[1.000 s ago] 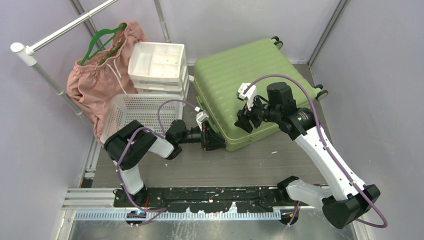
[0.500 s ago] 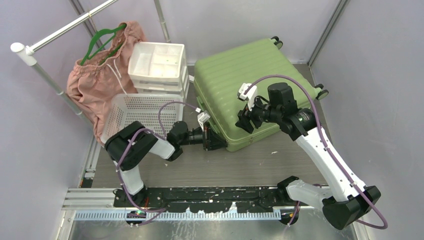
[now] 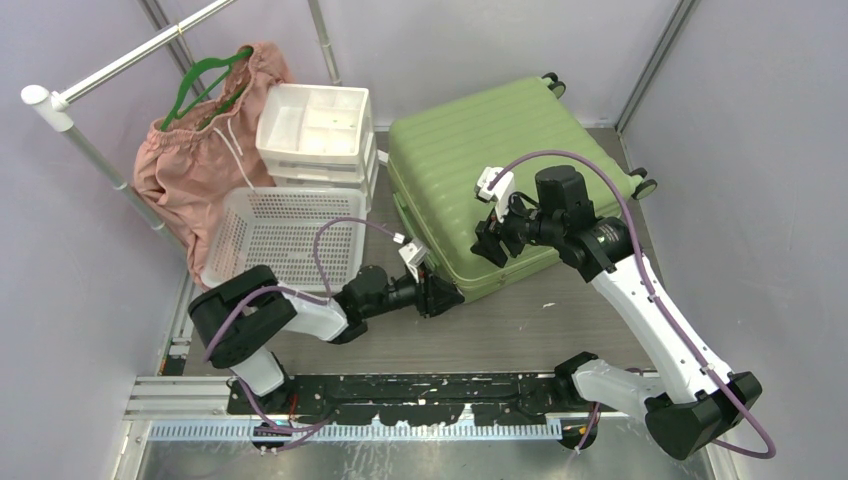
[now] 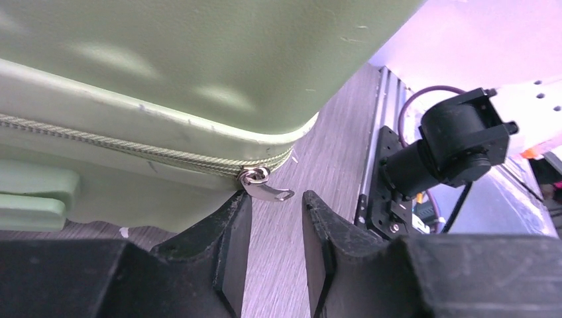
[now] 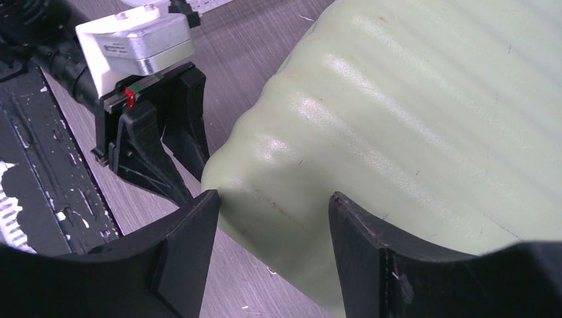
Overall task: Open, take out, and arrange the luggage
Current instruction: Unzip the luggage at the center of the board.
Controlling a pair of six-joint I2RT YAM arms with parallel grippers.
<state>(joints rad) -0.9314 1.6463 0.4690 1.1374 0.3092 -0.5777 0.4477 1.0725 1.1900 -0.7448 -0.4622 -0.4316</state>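
The light-green ribbed luggage [image 3: 480,160] lies flat and zipped shut at the back right of the table. My left gripper [image 3: 447,297] is low at its near-left corner. In the left wrist view, the jaws of that gripper [image 4: 277,202] stand apart with the silver zip pull between their tips. The silver zip pull [image 4: 266,191] hangs at the corner of the shell [image 4: 166,59]. My right gripper [image 3: 483,243] hovers open over the lid near the same corner. Its wrist view shows the ribbed shell [image 5: 411,99] below the open jaws.
A white perforated basket [image 3: 285,235] stands left of the luggage, with a white drawer unit [image 3: 315,130] behind it. A pink garment [image 3: 195,160] hangs on a green hanger from the rail [image 3: 120,65]. Walls close in the back and sides.
My left gripper has turned a little at the suitcase's near-left corner. The right arm has stayed still.
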